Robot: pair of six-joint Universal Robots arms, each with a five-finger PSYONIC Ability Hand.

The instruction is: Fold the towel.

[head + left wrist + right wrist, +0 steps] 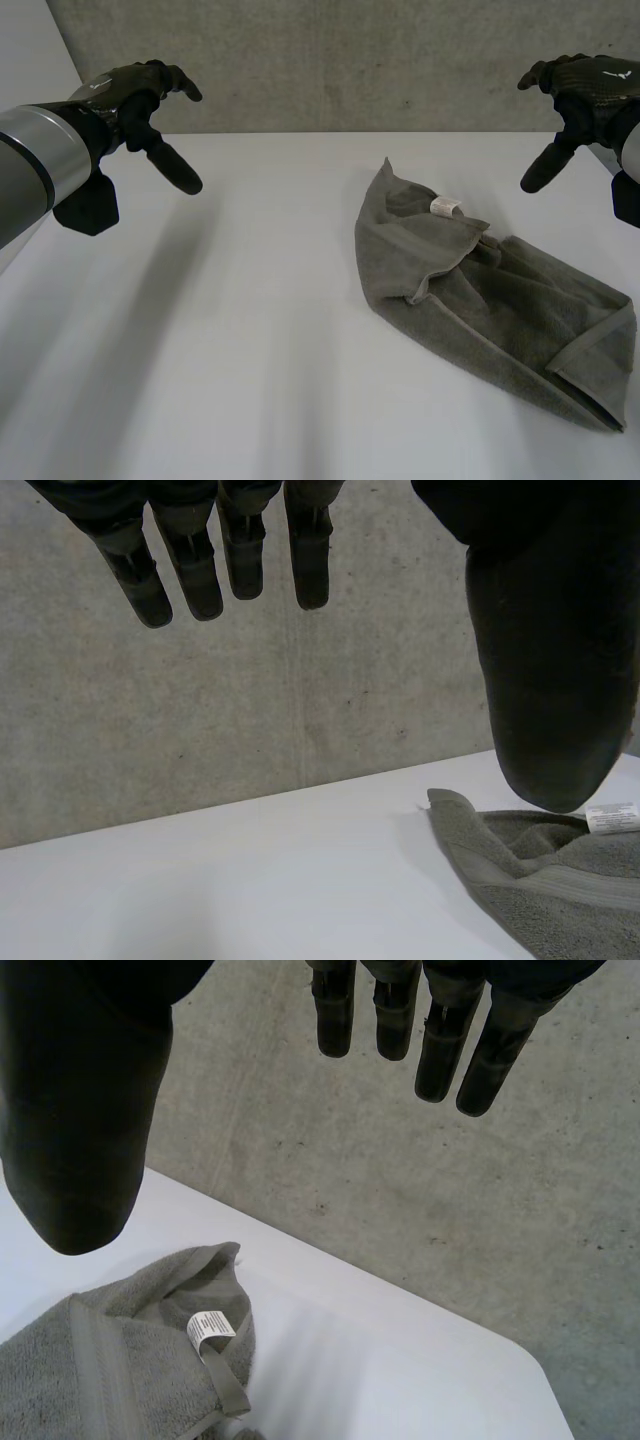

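Left hand [125, 100], right hand [590, 85] aloft, fingers [240, 550] relaxed; crumpled towel [500, 310] on table [250, 300]

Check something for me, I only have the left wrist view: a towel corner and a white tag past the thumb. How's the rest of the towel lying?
Observer: In the head view the towel lies crumpled on the table, on the right arm's side, bunched at the tag end and flatter toward the near edge.
Operator: Right hand on it?
Observer: No. The right hand hangs above the table's far edge, apart from the towel, fingers relaxed and open.
Operator: Left hand?
Observer: The left hand is raised at the opposite side of the table, far from the towel, open too.
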